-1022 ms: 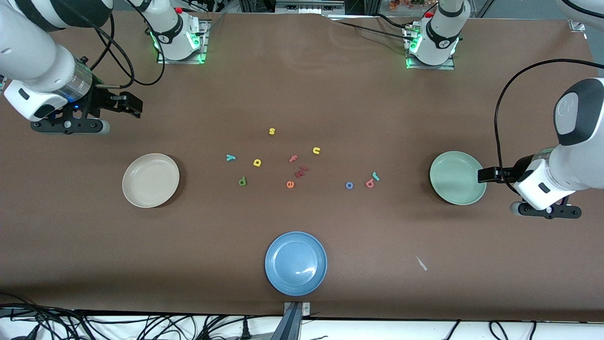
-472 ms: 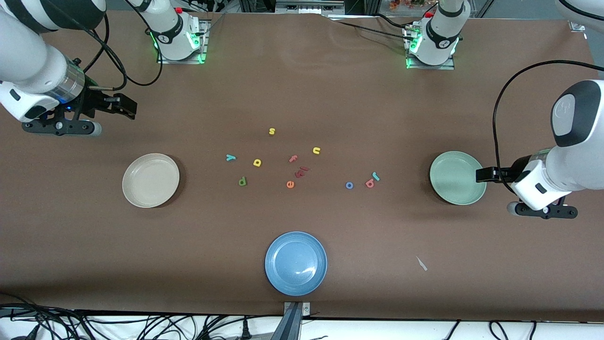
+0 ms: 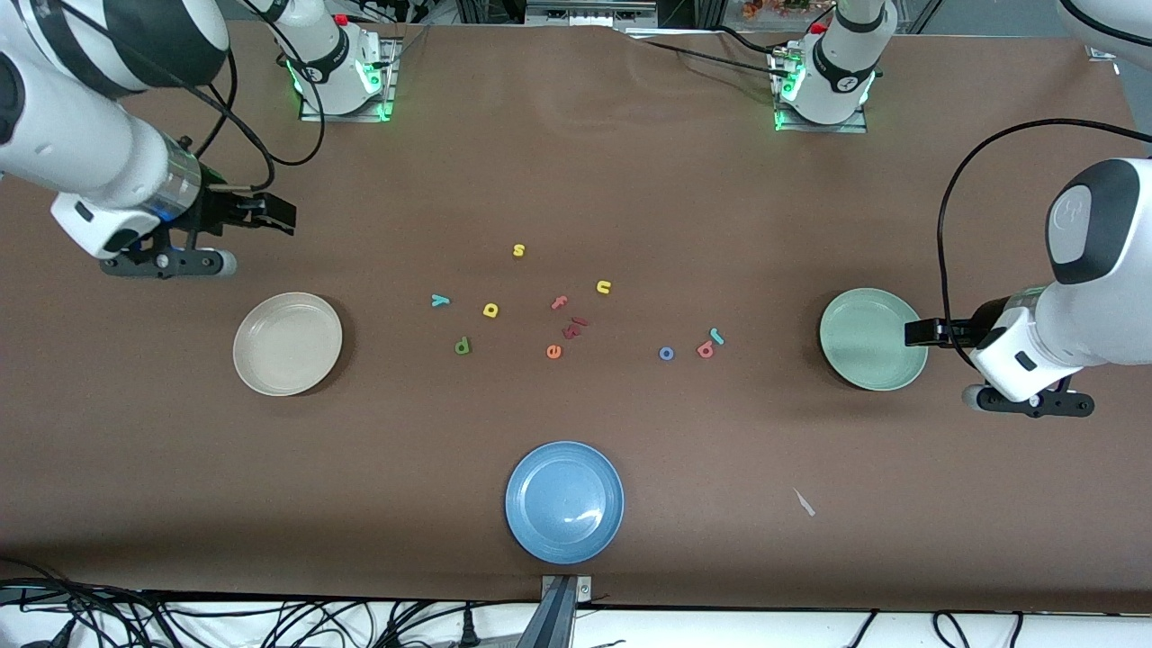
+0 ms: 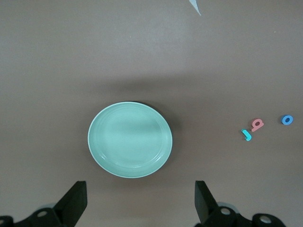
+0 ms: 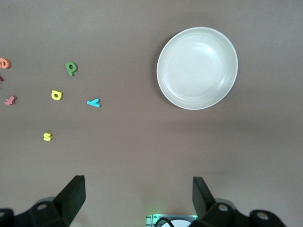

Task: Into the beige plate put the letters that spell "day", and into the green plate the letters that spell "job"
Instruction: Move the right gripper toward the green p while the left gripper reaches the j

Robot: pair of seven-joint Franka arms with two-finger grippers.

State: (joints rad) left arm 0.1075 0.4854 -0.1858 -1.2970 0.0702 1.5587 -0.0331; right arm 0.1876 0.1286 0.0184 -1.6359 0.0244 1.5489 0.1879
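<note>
The left gripper (image 3: 916,333) hangs over the edge of the green plate (image 3: 871,339) at the left arm's end of the table, its fingers (image 4: 75,201) spread wide with nothing between them and touching nothing. From this gripper toward the table's middle lie the letters of "job", all on the brown table (image 3: 630,180) and none in a plate: the teal j (image 3: 716,337) and the salmon-red b (image 3: 706,350) just beside each other, almost touching, then the blue o (image 3: 666,354) a little farther on. The right gripper (image 3: 270,212) hovers above bare table near the right arm's end, just beside the beige plate (image 3: 287,343), on the side toward the robots' bases; its fingers (image 5: 73,195) are likewise spread wide and hold nothing. From that gripper toward the middle lie the letters of "day", loose on the table: the teal y (image 3: 439,301) closest, then the green d (image 3: 463,346) and the yellow a (image 3: 490,310). Both plates hold nothing. Among the spare letters in the middle are a yellow s (image 3: 518,250), a yellow u (image 3: 603,287), a pinkish f (image 3: 560,303) and an orange e (image 3: 553,352). A blue plate (image 3: 564,501) sits well apart from both grippers, nearest the front camera.
</note>
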